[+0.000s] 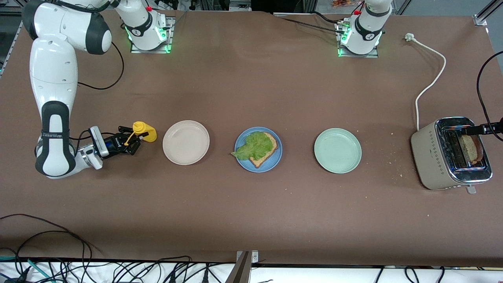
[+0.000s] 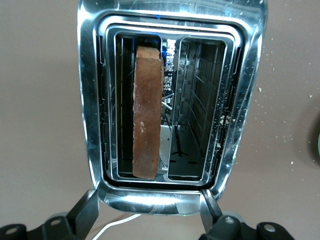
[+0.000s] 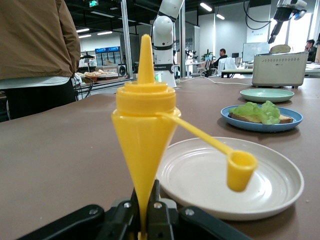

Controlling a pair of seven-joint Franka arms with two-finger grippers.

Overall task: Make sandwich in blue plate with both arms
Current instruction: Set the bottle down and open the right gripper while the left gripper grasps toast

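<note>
Start at 9 o'clock on the table in the front view: your right gripper (image 1: pixel 131 143) is clamped on the base of a yellow squeeze bottle (image 1: pixel 145 132), whose cap hangs loose on its tether, and this arm looks to be moving. At the bottle's 3 o'clock is the beige plate (image 1: pixel 173 151), bare. Next along the same line, mid-table, is the blue plate (image 1: pixel 275 159) with the half-made sandwich: one bread slice (image 1: pixel 271 143) and a lettuce leaf (image 1: pixel 253 146) lying on it, no top slice yet. At its 3 o'clock sits the pale green plate (image 1: pixel 338 150), also bare. At the 3 o'clock end of the table stands the toaster (image 1: pixel 430 153), with the second slice (image 1: pixel 471 148) upright in one slot. Your left gripper (image 1: pixel 482 128) is over that toaster, its fingers (image 2: pixel 87 207) spread wide and holding nothing. So the step in hand appears to be fetching the top slice. Next you would need to centre the open fingers over the crust, lower until they straddle it, pinch gently, lift straight up clear of the slot, then carry it to the blue plate.
</note>
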